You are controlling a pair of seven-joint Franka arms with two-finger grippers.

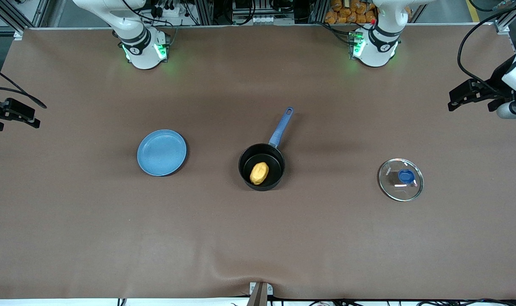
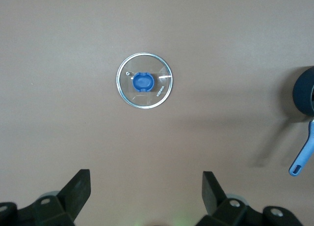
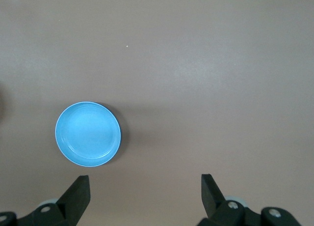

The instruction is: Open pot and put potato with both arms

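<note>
- Since potato (image 1: 259, 173) sits in pot (image 1: 262, 166), mid-frame, lid (image 1: 401, 179) off: job looks done.
- Potato prob. light, firm; grip across narrow middle.
- Left gripper (image 2: 145, 194) and right gripper (image 3: 144, 196) fingers apart, both waiting high over desk (image 1: 258, 238).

Light-blue plate (image 1: 161, 152) lying flat on brown bench (image 1: 92, 221), toward the right arm's end, nothing on it.

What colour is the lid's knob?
Blue, on a clear glass lid; the left wrist view shows it best.
</note>
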